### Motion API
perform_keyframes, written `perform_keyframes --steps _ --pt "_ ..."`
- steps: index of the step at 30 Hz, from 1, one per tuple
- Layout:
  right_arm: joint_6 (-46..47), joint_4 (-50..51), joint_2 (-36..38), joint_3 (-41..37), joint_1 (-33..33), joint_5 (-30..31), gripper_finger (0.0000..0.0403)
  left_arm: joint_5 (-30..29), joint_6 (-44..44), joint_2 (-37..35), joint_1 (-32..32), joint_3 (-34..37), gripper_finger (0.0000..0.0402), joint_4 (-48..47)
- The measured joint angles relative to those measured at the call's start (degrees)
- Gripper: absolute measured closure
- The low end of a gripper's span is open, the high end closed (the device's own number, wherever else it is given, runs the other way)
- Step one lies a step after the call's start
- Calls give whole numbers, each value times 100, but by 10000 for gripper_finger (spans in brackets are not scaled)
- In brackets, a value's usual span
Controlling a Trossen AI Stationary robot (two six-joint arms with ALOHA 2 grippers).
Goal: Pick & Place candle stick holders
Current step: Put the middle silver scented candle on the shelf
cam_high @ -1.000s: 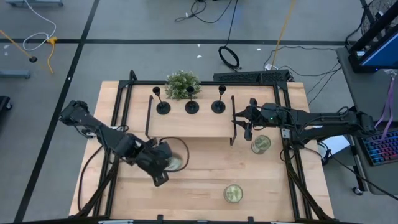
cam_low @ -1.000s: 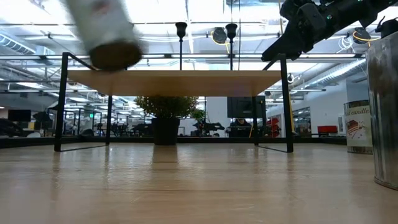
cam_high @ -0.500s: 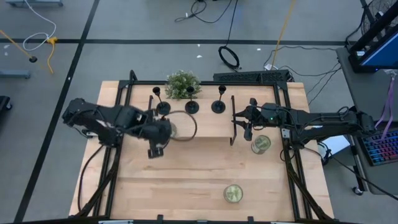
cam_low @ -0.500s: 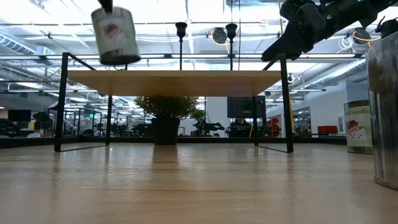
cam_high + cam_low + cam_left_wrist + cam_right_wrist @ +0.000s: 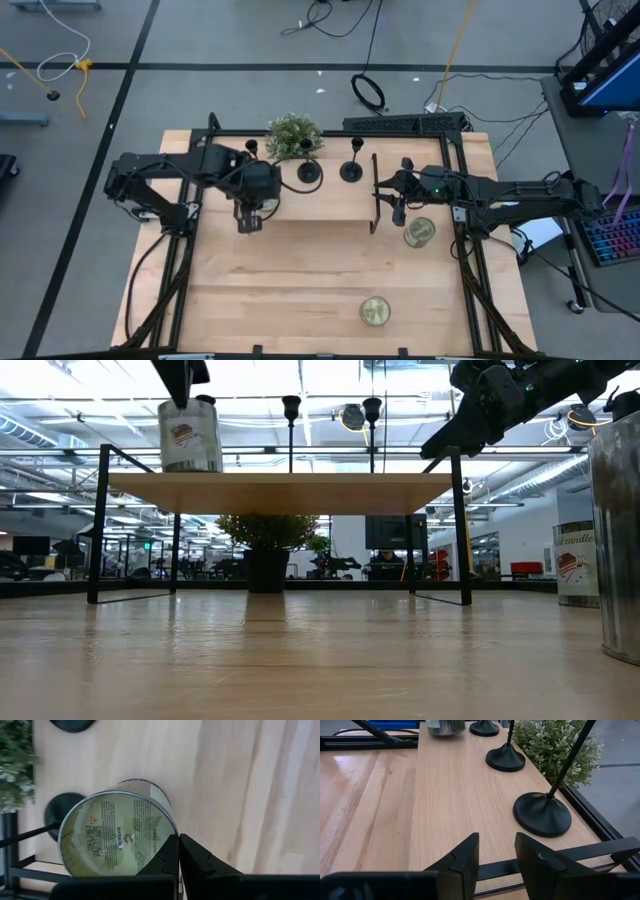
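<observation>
- The left pincer (image 5: 250,215) hangs over the left part of a raised wooden shelf (image 5: 320,198) on the surface (image 5: 300,290), its fingers (image 5: 192,857) clenched on the rim of a glass candle jar (image 5: 117,835).
- In the low view the jar (image 5: 190,435) stands upright at the shelf's left end, its base at or just above the board; whether it touches cannot be told.
- Three black candle stick holders stand in a row along the shelf's far edge: the left holder (image 5: 255,165) is partly hidden by the left arm, the middle holder (image 5: 309,171) stands just in front of a bushy green plant (image 5: 294,133), and the right holder (image 5: 351,170) stands free at the right.
- The right pincer (image 5: 492,852) waits at the shelf's right end, near the right holder (image 5: 542,812) but not touching it, fingers (image 5: 465,855) released and spread with nothing between them.
- Two more candle jars sit on the surface: one (image 5: 420,232) just below the right arm, the other (image 5: 375,311) near the front edge, well apart from the shelf.
</observation>
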State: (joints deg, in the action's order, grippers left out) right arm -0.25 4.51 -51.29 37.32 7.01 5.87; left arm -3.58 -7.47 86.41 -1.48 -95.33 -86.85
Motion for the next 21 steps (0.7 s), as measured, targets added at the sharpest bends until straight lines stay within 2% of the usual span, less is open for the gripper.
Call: perform_keyframes --steps 11,21 --pt "0 2 2 0 0 0 284 62 87 0 158 0 396 -11" --pt "0 2 1 0 0 0 284 35 7 -8 184 0 362 -9"
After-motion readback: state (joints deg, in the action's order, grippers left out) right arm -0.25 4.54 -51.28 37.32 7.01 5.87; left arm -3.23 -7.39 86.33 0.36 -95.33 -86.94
